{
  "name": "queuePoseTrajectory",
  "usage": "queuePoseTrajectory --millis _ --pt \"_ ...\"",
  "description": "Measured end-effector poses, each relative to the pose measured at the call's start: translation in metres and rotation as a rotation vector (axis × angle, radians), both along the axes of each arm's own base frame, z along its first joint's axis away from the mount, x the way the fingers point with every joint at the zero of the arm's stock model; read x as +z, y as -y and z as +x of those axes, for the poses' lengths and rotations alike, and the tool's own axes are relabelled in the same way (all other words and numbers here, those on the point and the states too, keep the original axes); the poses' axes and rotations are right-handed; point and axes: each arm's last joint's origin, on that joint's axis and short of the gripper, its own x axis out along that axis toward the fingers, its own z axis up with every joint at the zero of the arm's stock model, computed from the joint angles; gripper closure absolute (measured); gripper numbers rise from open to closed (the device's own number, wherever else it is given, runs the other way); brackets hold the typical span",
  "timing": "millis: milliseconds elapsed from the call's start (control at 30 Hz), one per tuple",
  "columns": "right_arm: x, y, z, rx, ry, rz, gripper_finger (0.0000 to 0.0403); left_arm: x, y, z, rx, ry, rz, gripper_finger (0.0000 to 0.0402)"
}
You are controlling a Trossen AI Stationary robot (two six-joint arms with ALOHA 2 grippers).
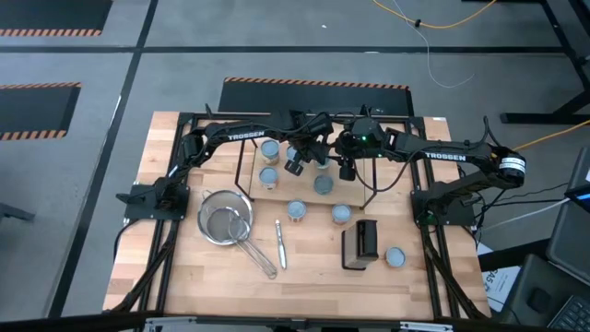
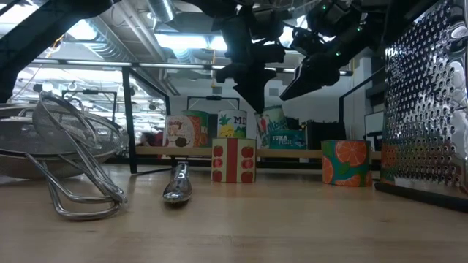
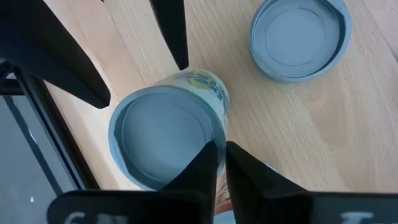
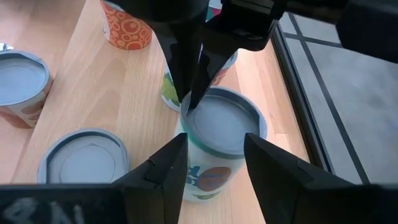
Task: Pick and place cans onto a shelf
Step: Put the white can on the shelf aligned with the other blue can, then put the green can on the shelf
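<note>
The shelf (image 1: 277, 189) is a light-wood board with black wire end frames, and several cans stand on it. Both grippers meet over one can with a green-yellow label (image 3: 168, 134), near the shelf's middle. My left gripper (image 3: 222, 155) is shut on this can's rim. My right gripper (image 4: 214, 155) is open, with one finger on either side of the same can (image 4: 221, 127); whether they touch it I cannot tell. Three more cans stand on the table (image 1: 297, 211), (image 1: 340, 214), (image 1: 395, 256). My left gripper pinches the can's top rim (image 3: 219, 138) between its two fingers. One finger (image 3: 202, 168) is over the recessed top and the other (image 3: 249, 177) is outside the wall. The fingers come from above, pointing down (image 4: 193, 81). The can is tilted; whether its base rests on the board I cannot tell.
Other cans stand close by on the shelf (image 4: 84, 162), (image 4: 18, 81), (image 3: 298, 37). The shelf's wire end frames are well away from the held can. A mesh strainer (image 1: 226, 221), a metal utensil (image 1: 281, 244) and a black grater (image 1: 361, 242) lie on the near table.
</note>
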Motion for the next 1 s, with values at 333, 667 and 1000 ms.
queuePoseTrajectory --millis 333,667,1000 --pt "-0.0008 -0.0002 -0.0006 0.000 -0.010 0.004 0.0240 0.0009 -0.0005 0.0017 0.000 0.020 0.006 0.0377" --pt "-0.0037 -0.0011 -0.0027 0.000 -0.044 0.018 0.0240 0.0008 0.0005 0.0020 -0.002 0.019 0.006 0.0359" --pt "-0.0043 -0.0013 -0.0032 0.000 -0.052 0.021 0.0240 0.0023 0.0068 0.0065 -0.017 0.049 0.014 0.0360"
